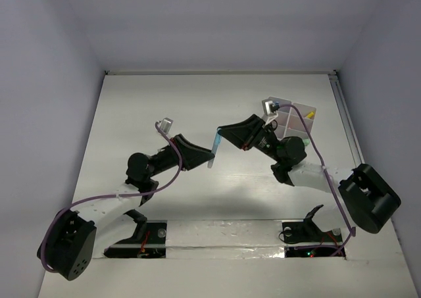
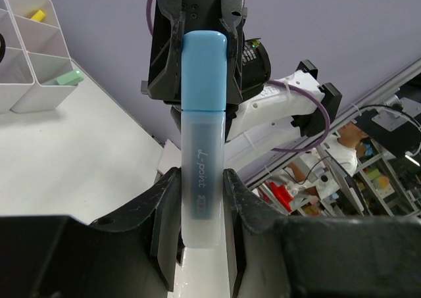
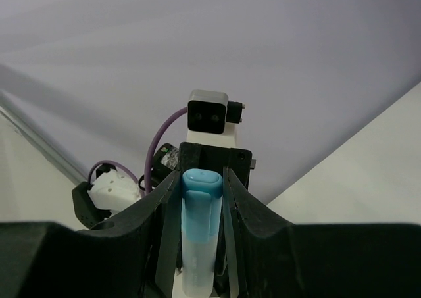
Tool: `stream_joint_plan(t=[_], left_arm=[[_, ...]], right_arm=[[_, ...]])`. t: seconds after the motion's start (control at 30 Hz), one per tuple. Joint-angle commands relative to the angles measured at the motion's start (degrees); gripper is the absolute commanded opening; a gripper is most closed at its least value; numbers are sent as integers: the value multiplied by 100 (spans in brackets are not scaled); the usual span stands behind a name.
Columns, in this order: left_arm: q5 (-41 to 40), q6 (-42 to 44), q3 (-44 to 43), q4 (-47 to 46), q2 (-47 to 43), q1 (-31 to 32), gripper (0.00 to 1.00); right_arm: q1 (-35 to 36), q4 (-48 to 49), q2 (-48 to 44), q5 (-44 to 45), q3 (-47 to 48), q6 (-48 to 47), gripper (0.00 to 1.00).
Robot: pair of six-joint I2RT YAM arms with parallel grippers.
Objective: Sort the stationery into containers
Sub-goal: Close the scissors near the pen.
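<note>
Left claw (image 2: 201, 176), right claw (image 3: 200, 175) both clamped on blue marker (image 2: 203, 107), midair.

I look in on a white bench (image 1: 171, 107) boxed by plain lavender-grey walls (image 1: 217, 22) at left, far and right, under even light. A pale strip (image 1: 346, 117) edges its right side, and glare streaks its near edge.
</note>
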State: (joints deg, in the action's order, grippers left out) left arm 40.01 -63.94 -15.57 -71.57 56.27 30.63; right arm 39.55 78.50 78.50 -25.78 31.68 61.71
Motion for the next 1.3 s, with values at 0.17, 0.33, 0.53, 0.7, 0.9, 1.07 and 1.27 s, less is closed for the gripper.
stream_joint_plan(t=[0.17, 0.33, 0.53, 0.7, 0.9, 1.07, 1.27], left_arm=[[-767, 181, -991, -2186, -187, -496, 0], [-679, 31, -1185, -2229, -204, -813, 0], [-635, -92, -1211, -2160, -371, -1111, 0], [-608, -145, -1299, -2133, -301, -1165, 0], [-556, -250, -1343, -2282, -151, -1165, 0], [-398, -426, -1133, -2335, -99, -1165, 0], [-178, -155, -763, -1531, -545, -1165, 67]], right_arm=[[1001, 1431, 324, -1131, -83, -309, 0], [1107, 1396, 473, -1061, -250, -432, 0], [1169, 1282, 491, -973, -654, -564, 0], [1231, 896, 482, -990, -734, -757, 0], [1301, 676, 351, -850, -778, -906, 0], [1301, -132, -45, -141, -470, -1082, 0], [1170, -862, -458, 836, -84, -1153, 0]])
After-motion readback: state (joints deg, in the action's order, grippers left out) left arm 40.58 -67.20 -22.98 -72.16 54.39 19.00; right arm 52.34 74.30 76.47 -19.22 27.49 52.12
